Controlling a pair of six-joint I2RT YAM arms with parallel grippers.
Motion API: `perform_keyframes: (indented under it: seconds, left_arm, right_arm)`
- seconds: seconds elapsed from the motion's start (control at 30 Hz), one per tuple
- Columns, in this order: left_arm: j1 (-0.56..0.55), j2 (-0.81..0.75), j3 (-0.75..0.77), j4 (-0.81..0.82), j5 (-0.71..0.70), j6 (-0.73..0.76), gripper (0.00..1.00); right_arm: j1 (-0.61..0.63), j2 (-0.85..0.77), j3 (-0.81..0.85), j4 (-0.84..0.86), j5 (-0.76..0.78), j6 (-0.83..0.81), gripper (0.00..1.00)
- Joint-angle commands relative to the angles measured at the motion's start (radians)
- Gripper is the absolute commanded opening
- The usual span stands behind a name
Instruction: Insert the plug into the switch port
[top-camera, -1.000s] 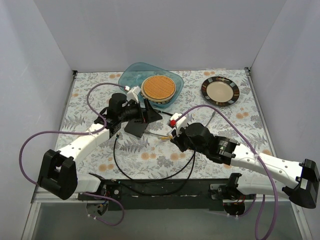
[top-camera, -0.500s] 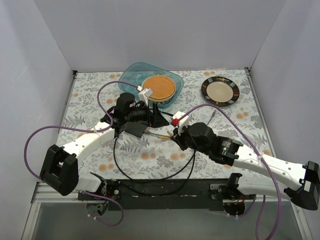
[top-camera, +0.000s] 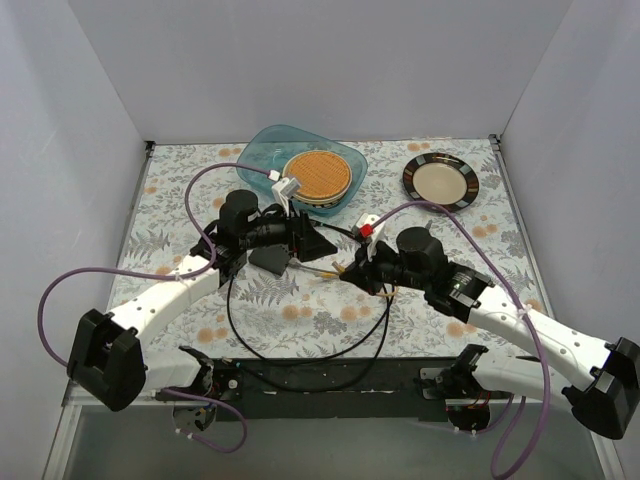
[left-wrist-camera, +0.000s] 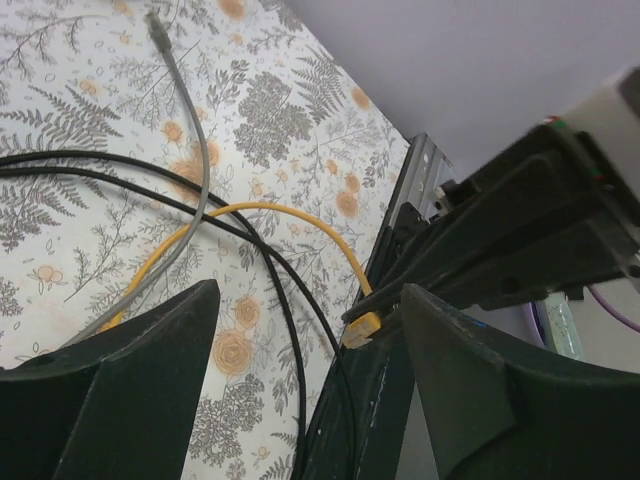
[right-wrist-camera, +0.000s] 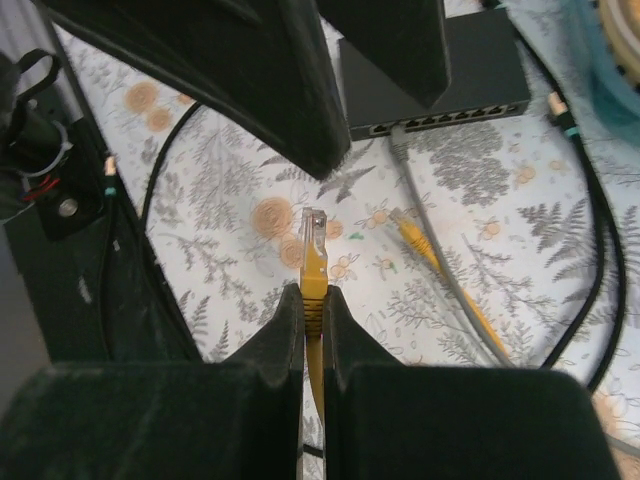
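The switch (right-wrist-camera: 480, 70) is a flat black box lying on the floral table, its row of ports facing my right wrist camera, with a grey cable (right-wrist-camera: 430, 250) in one port. In the top view the switch (top-camera: 268, 258) lies below my left gripper (top-camera: 325, 240). That gripper (left-wrist-camera: 310, 290) is open with only table and cables between its fingers (right-wrist-camera: 250, 80), which hang in front of the switch. My right gripper (right-wrist-camera: 312, 292) is shut on the yellow plug (right-wrist-camera: 313, 240), whose clear tip points at the switch. The plug (left-wrist-camera: 360, 328) also shows between the left fingers. My right gripper (top-camera: 350, 270) is just right of the left one.
A second yellow plug (right-wrist-camera: 405, 228) lies loose on the table by the grey cable. Black cables (top-camera: 300, 350) loop across the near table. A blue dish (top-camera: 260, 155) holding a woven-topped bowl (top-camera: 317, 175) stands behind the switch, and a dark-rimmed plate (top-camera: 440, 182) sits back right.
My left gripper has moved a little right, toward the right gripper. My right arm has turned a little with the plug held between its fingers.
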Motion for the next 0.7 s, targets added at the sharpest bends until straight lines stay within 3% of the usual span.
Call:
perform_keyframes:
  seconds: [0.0,0.17,0.27,0.67]
  left_arm:
    - [-0.005,-0.086,-0.035,0.089,0.035,0.018,0.73]
    - [-0.007,-0.081,-0.054,0.151,0.152,0.010,0.71]
    - [-0.020,-0.066,-0.049,0.166,0.241,0.013,0.69]
    - [-0.083,-0.008,0.002,0.067,0.207,0.082,0.53]
  right_arm:
    - [-0.112,0.005,-0.039,0.117,-0.348,-0.006,0.01]
    - [-0.216,0.037,-0.055,0.192,-0.610,0.004,0.01]
    - [-0.239,0.068,-0.052,0.224,-0.686,0.022,0.01]
    - [-0.275,0.068,-0.032,0.235,-0.683,0.040,0.01]
